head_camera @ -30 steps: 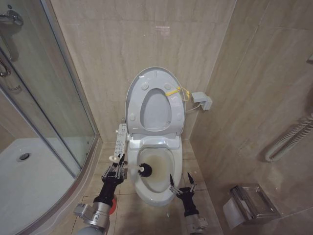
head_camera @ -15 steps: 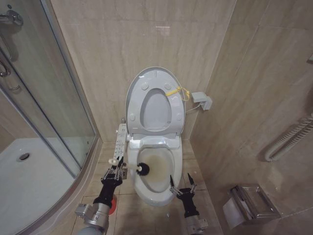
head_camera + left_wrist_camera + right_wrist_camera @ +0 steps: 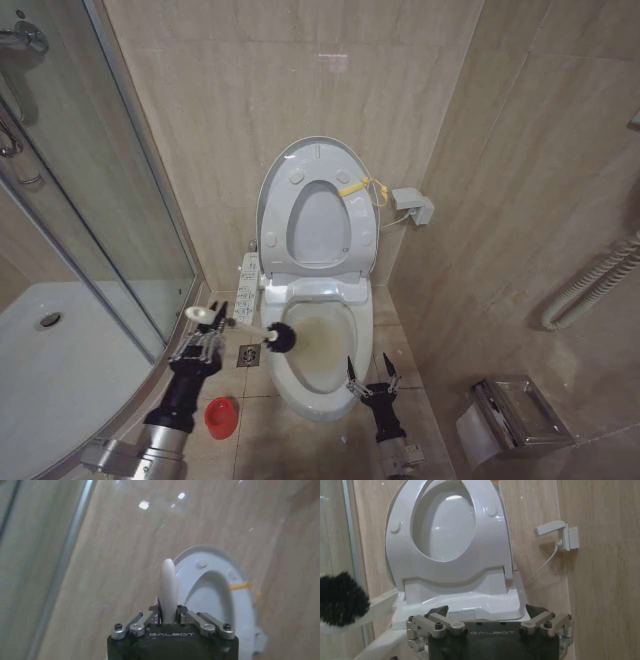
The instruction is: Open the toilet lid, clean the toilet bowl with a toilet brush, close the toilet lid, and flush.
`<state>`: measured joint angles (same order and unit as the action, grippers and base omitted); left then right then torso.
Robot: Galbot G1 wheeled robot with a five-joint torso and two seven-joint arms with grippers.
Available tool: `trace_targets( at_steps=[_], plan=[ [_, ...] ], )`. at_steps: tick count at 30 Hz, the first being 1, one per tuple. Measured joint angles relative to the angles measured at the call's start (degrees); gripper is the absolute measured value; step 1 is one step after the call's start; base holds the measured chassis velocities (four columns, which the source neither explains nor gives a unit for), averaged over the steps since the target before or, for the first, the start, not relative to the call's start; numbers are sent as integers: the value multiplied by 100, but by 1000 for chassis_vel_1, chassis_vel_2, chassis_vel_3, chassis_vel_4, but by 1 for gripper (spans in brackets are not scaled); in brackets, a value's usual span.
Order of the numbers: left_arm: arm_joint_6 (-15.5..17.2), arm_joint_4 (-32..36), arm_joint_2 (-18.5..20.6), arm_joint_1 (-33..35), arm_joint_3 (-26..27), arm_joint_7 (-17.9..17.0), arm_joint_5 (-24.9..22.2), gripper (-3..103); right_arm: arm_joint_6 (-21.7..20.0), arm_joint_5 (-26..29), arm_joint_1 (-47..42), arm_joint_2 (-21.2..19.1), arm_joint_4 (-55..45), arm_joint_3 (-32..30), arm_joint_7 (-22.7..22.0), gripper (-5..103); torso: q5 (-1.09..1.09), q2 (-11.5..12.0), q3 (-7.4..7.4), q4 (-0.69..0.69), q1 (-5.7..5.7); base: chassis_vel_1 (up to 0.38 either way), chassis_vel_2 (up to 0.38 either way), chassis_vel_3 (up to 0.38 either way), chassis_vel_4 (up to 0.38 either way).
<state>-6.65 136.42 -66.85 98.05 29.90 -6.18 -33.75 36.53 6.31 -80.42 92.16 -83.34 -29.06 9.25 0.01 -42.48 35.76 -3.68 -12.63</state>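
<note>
In the head view, the lid stands upright against the wall with the seat raised against it. The bowl lies open below. The left gripper, left of the bowl, is clamped on the brush handle; the handle lies roughly level, its knob toward the shower glass and its dark head just over the bowl's left rim. A red holder sits on the floor beside the left arm. The right gripper hovers at the bowl's front right edge, fingers spread, holding nothing.

In the left wrist view, the left gripper pinches the white handle, with the raised lid behind it.

In the right wrist view, the right gripper has its fingers apart, facing the upright lid; the brush head shows at the edge.
</note>
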Motion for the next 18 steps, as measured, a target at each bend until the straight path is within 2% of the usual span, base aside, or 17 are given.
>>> trace_targets(
  at_steps=[5, 8, 14, 17, 18],
  plan=[
    [309, 13, 94, 190, 139, -331, -10, 19, -20, 26, 30, 1, 14, -1, -7, 100, 0, 0, 0, 1, 0, 0, 0, 0, 0],
    [499, 22, 216, 367, 405, -561, 74, 19, -25, 56, 40, 0, 20, 5, -8, 100, -2, 0, 0, 1, 0, 0, 0, 0, 0],
    [705, 50, 354, 546, 789, -698, 111, 19, -24, 62, 46, -4, 38, 27, -6, 100, -2, 0, 0, 0, 0, 0, 0, 0, 0],
    [730, -151, 363, 532, 840, -711, 137, 19, -24, 61, 52, -6, 39, 46, -5, 100, -3, 0, 0, 0, 0, 0, 0, 0, 0],
    [731, -438, 331, 456, 807, -722, 158, 19, -24, 61, 54, -6, 38, 54, -3, 100, -3, 0, 0, 0, 0, 0, 0, 0, 0]
  ],
)
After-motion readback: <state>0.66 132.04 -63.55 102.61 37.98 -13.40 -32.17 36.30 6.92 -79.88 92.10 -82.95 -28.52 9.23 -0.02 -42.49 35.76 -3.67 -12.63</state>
